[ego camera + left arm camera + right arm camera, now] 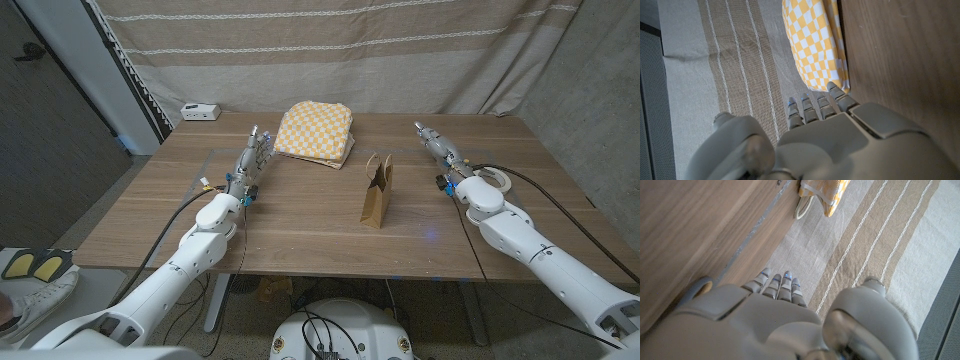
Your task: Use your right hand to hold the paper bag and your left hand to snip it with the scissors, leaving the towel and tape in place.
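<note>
Bag (377, 192) stands mid-table, between both hands, untouched. Right hand (441, 151) empty, fingers straight; left hand (255, 157) empty too. Bring right in low, grip bag's side w/o tipping.

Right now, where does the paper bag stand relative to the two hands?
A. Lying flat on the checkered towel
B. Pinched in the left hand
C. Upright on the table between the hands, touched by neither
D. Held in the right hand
C: in the head view the paper bag stands upright on the wooden table, apart from the left hand and the right hand, both holding nothing.
</note>
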Tool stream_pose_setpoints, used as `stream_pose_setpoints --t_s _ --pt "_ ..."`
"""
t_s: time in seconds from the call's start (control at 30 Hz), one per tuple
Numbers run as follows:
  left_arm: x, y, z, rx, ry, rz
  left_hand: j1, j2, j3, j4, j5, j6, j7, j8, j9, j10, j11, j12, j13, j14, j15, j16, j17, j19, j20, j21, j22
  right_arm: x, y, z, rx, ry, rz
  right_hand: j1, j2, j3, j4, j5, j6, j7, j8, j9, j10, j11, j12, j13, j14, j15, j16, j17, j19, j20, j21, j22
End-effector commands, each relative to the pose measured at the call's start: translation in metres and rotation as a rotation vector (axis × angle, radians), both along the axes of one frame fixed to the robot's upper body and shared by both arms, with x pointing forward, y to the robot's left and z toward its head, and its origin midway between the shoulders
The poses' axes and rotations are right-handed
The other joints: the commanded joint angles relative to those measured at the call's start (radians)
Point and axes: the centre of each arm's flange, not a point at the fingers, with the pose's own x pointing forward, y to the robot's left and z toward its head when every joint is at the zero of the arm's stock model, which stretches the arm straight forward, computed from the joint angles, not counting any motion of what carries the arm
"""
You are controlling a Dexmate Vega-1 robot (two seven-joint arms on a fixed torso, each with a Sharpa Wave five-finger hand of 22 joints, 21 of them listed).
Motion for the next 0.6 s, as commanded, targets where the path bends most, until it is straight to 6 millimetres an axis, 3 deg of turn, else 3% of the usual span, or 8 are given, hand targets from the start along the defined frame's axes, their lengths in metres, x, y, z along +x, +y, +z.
stream_pose_setpoints --t_s 0.03,0.6 --pt "-0.0029 0.0030 0.0027 0.010 0.000 0.010 0.013 -0.001 -0.001 -0.001 0.004 0.012 0.000 0.001 0.005 0.004 -0.003 0.008 0.004 -0.007 -0.116 0.002 0.002 -0.003 -0.071 0.006 0.003 -0.0041 -0.0065 0.0092 -0.069 -0.008 -0.062 0.026 0.005 0.004 -0.012 0.013 0.006 0.002 0.005 0.005 0.015 -0.002 0.005 0.001 0.014 -0.003 0.006 0.002 0.015 0.000 -0.002 0.004" --pt "-0.0014 0.0071 0.0019 0.020 0.003 0.016 0.015 0.000 0.000 -0.002 0.004 0.012 0.002 0.000 0.005 0.003 -0.004 0.008 0.003 -0.010 -0.114 0.003 0.002 -0.004 -0.073 0.007 0.003 -0.0076 -0.0078 0.0150 -0.172 -0.007 -0.162 0.132 0.057 0.052 -0.058 0.039 0.015 -0.003 0.004 0.006 0.028 -0.019 0.005 0.001 0.031 -0.018 0.002 0.001 0.035 -0.004 -0.012 0.004"
